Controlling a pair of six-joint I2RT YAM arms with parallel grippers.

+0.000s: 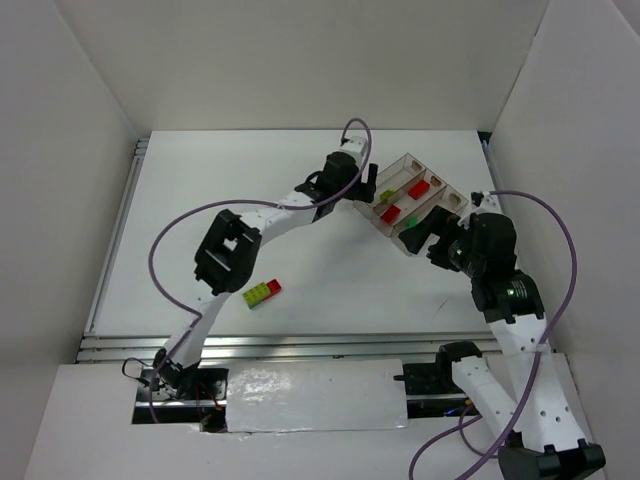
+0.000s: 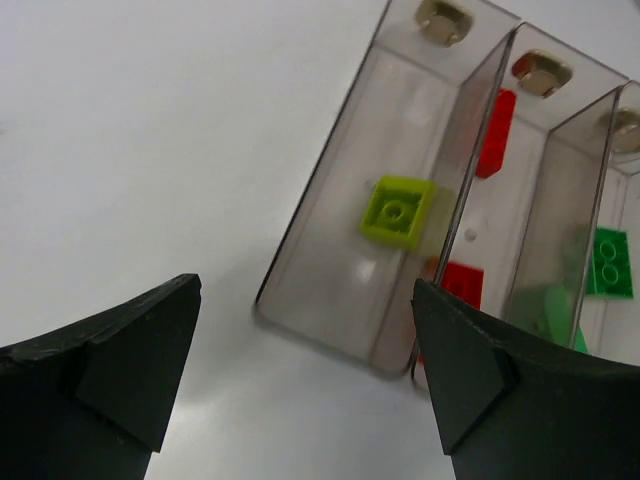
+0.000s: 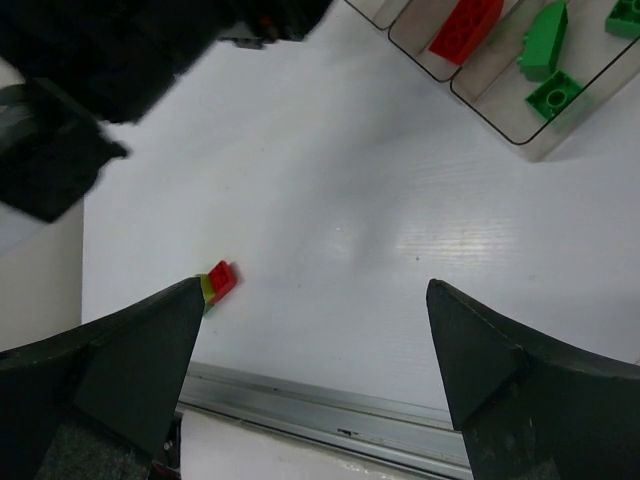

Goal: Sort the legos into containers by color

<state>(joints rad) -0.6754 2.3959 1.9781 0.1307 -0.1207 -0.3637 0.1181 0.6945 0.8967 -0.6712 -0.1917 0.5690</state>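
Three joined clear containers point(image 1: 408, 170) stand at the back right of the table. In the left wrist view the left tray point(image 2: 330, 290) holds a yellow-green lego point(image 2: 398, 210). The middle tray holds red legos point(image 2: 495, 130), and the right one green legos point(image 2: 610, 262). My left gripper point(image 2: 306, 290) hangs open and empty just short of the trays' near end point(image 1: 362, 185). A red and yellow-green stuck-together lego cluster point(image 1: 262, 292) lies on the table near the front left point(image 3: 217, 282). My right gripper point(image 3: 316, 285) is open and empty above the table, by the trays' near right end.
A metal rail point(image 1: 300, 345) runs along the table's near edge. White walls enclose the left, back and right sides. The left arm's elbow point(image 1: 228, 255) and its purple cable point(image 1: 165, 240) hang to the left of the lego cluster.
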